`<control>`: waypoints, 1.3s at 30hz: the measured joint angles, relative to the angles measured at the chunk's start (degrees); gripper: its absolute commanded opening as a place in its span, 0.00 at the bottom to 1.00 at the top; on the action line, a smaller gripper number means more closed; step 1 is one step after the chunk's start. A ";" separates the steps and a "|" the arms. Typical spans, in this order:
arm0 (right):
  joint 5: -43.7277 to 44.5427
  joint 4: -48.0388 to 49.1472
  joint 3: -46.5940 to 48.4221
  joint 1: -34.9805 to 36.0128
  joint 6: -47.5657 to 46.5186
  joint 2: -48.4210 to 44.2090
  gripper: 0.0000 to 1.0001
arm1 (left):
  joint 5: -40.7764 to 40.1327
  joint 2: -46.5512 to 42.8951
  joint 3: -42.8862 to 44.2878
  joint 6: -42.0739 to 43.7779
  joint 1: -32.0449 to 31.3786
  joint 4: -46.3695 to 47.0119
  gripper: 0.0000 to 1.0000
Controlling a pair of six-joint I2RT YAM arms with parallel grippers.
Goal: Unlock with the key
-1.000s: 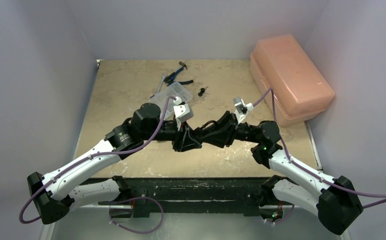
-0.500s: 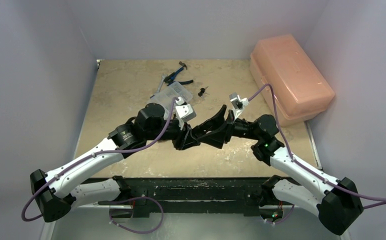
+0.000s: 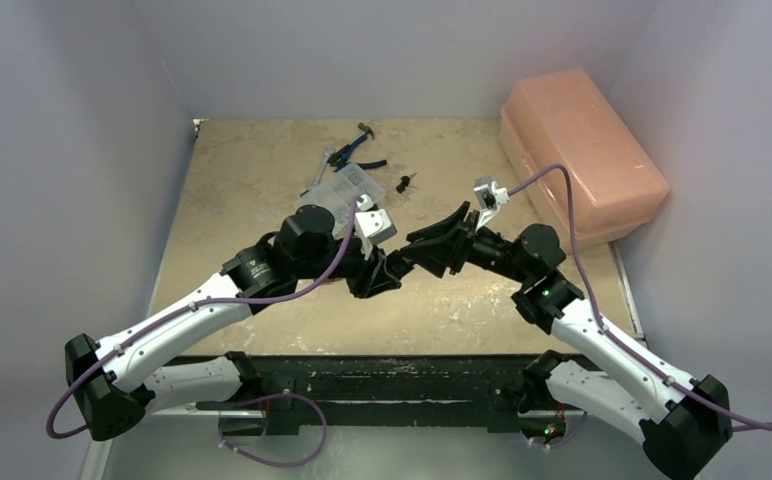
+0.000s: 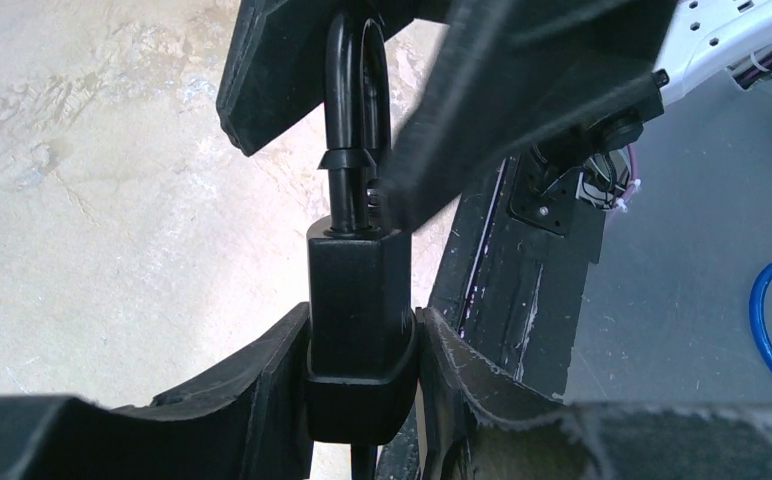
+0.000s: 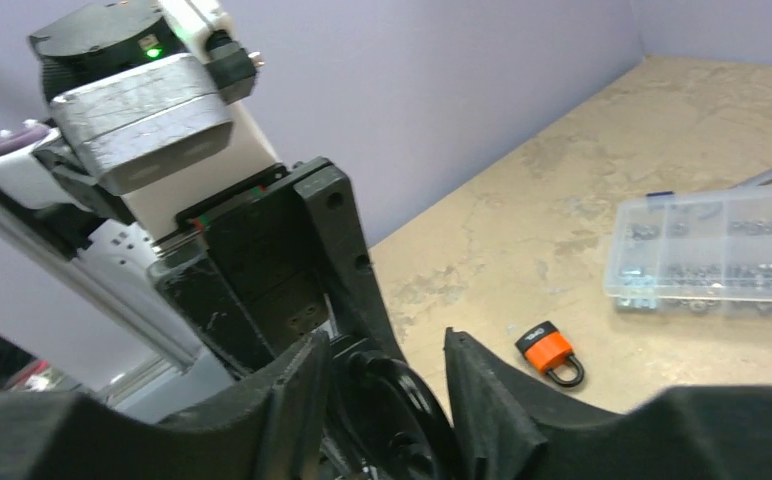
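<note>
Here the left pincer (image 4: 362, 345) is clamped on the body of a black padlock (image 4: 354, 285). It holds the lock above the table (image 4: 112, 200), midway between the left and right edges and nearer the near edge. The shackle (image 4: 347, 90) points at the right pincer (image 5: 384, 345), which stands open — its fingers (image 4: 267, 70) flank the shackle, with gaps showing in its own view. An orange padlock (image 5: 552, 352) lies near the clear parts box (image 5: 722, 250), toward the near edge. A small dark thing (image 3: 405, 181) beside the box is too small to name.
</note>
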 measured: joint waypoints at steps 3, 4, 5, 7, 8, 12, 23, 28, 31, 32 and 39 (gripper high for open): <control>1.92 -0.83 0.00 0.00 -0.02 0.39 0.41 | -0.04 0.00 -0.04 0.00 0.15 0.13 0.00; 2.34 -0.87 0.00 0.00 0.00 0.63 0.39 | -0.02 0.00 -0.13 -0.02 0.22 0.33 0.00; 2.56 -0.87 0.00 0.00 0.02 0.87 0.37 | -0.07 0.00 -0.17 -0.02 0.33 0.42 0.00; 2.99 -0.85 0.00 0.02 0.09 1.31 0.31 | -0.31 0.00 -0.48 -0.02 0.59 0.57 0.00; 3.08 -0.90 0.02 0.11 0.07 1.46 0.29 | -0.52 0.00 -0.59 -0.02 0.83 0.50 0.00; 3.37 -2.62 0.87 0.28 0.15 1.73 0.28 | -2.16 0.00 -1.31 0.17 1.11 1.22 0.00; 3.65 -17.94 11.80 0.24 0.37 7.26 0.55 | -10.45 0.68 -1.53 1.68 1.09 1.70 0.00; 2.95 -21.88 13.31 0.17 0.81 8.15 0.52 | -12.17 1.95 -1.53 2.58 1.05 1.44 0.00; 2.38 -22.53 13.33 0.13 1.22 8.20 0.47 | -12.46 2.14 -1.55 2.93 0.94 1.03 0.00; 2.14 -22.93 13.49 0.13 1.38 8.20 0.46 | -12.63 2.16 -1.55 2.99 0.83 0.90 0.00; 1.18 -25.40 15.06 0.11 1.57 8.20 0.49 | -12.76 2.45 -1.55 3.06 0.63 0.94 0.00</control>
